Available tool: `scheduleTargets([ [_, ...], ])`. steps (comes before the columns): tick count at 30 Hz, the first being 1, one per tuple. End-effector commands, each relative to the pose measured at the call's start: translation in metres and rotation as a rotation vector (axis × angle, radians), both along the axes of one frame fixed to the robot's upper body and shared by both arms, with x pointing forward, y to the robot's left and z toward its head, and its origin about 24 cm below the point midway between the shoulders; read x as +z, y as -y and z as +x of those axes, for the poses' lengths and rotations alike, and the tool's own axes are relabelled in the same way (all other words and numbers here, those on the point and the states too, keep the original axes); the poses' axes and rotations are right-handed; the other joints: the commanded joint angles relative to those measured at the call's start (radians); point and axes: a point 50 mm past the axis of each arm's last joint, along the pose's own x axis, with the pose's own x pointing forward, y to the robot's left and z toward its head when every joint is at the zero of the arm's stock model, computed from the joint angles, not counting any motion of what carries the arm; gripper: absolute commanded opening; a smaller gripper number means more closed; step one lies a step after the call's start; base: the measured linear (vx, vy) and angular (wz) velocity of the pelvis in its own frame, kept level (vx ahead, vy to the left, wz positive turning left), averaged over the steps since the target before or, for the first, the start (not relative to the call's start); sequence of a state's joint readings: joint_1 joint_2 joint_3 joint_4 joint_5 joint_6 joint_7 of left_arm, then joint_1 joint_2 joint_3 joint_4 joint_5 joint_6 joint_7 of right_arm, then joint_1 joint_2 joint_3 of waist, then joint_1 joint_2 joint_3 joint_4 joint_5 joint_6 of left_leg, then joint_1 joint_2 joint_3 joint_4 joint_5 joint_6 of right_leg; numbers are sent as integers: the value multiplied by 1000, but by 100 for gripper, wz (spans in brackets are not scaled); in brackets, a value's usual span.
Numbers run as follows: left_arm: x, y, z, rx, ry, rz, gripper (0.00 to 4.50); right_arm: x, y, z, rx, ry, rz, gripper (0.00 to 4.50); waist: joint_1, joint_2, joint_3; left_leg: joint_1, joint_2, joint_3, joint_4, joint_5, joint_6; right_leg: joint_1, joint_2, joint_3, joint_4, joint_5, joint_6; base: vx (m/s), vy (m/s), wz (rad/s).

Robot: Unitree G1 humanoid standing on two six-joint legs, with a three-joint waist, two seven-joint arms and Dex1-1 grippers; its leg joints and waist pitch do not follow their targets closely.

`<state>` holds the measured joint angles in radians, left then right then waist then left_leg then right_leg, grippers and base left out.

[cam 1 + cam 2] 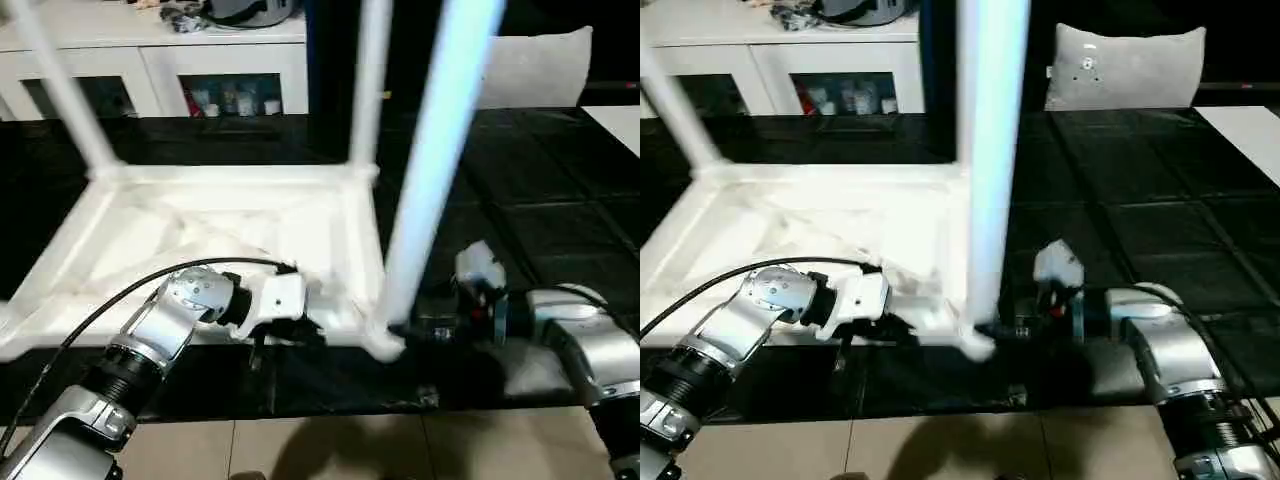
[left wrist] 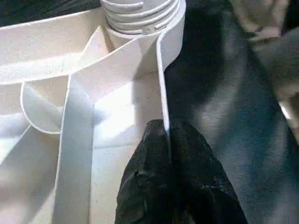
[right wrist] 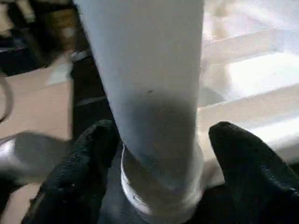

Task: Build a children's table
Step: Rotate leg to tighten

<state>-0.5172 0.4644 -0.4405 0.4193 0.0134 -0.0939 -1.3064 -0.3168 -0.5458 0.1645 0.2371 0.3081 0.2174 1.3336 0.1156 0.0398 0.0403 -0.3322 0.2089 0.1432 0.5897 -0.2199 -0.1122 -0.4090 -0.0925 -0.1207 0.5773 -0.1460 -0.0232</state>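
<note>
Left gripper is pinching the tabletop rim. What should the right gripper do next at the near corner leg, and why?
Probably close the right gripper on the leg near its base and turn it further in. Its jaws stand open on either side of the leg, just above the corner socket, while the left gripper, shut on the tabletop rim, steadies the top.

White cabinet [image 1: 150, 60], beige floor [image 1: 330, 445]

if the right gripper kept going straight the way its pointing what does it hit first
Most likely the base of the near table leg. The right gripper has its two black fingers spread either side of that leg, just above the corner socket. Past the leg lies the tabletop's ribbed underside.
</note>
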Motion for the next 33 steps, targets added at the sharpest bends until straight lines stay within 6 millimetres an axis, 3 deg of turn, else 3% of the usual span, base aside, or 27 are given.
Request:
scheduleTargets([
  [1,9,10,-3,-107,30,17,0,6,-4,2,43,8,3,324,-2,-12,-61,-16,19,17,-70,-147,93,66,-52,50,-62,-330,-174,0,0,0],
  [11,10,12,-6,-143,12,6,0,5,-10,-2,113,-53,16,248,2,-11,-62,-18,17,17,-68,-129,83,67,-50,49,-61,-332,-160,0,0,0],
  [20,10,6,-3,-28,-6,-40,0,2,-16,-7,70,-67,64,214,1,-12,-60,-19,15,17,-69,-133,75,67,-49,49,-64,-355,-144,0,0,0],
  [22,11,10,-3,71,-26,-83,0,-8,-26,1,-106,-25,10,211,-4,-11,-58,-20,13,16,-71,-141,64,66,-49,47,-67,-382,-136,0,0,0],
  [23,11,10,-3,71,-26,-83,0,-8,-26,1,-107,-24,9,209,-11,-11,-55,-21,11,15,-74,-153,52,66,-49,45,-71,-416,-122,0,0,0],
  [24,11,15,-4,126,-42,-109,0,-13,-33,9,-239,-17,0,209,-14,-9,-54,-18,9,15,-74,-162,44,64,-48,44,-73,-438,-114,0,0,0],
  [26,12,26,-4,209,-60,-145,0,-18,-43,19,-416,-30,2,205,-38,-11,-51,-23,3,10,-77,-186,23,68,-47,39,-79,-495,-84,0,0,0],
  [28,12,30,-4,232,-63,-155,0,-19,-46,21,-456,-38,4,202,-53,-11,-52,-19,-1,9,-74,-202,24,65,-46,35,-89,-519,-65,0,0,0],
  [30,12,37,-2,270,-60,-167,0,-22,-51,25,-519,-45,2,201,-65,-10,-53,-21,0,9,-73,-199,38,63,-45,38,-88,-490,-75,0,0,0],
  [31,12,54,3,367,-47,-190,0,-27,-62,33,-666,-52,-4,201,-72,-8,-55,-22,2,11,-73,-184,39,63,-44,41,-84,-456,-88,0,0,0],
  [32,12,56,3,376,-46,-192,0,-27,-64,34,-680,-53,-4,200,-77,-7,-54,-22,1,10,-72,-176,31,61,-45,37,-84,-450,-100,0,0,0],
  [33,12,70,9,458,-18,-199,0,-30,-71,41,-771,-40,-6,200,-79,-10,-55,-22,-2,10,-71,-177,30,65,-44,36,-85,-458,-95,0,0,0],
])
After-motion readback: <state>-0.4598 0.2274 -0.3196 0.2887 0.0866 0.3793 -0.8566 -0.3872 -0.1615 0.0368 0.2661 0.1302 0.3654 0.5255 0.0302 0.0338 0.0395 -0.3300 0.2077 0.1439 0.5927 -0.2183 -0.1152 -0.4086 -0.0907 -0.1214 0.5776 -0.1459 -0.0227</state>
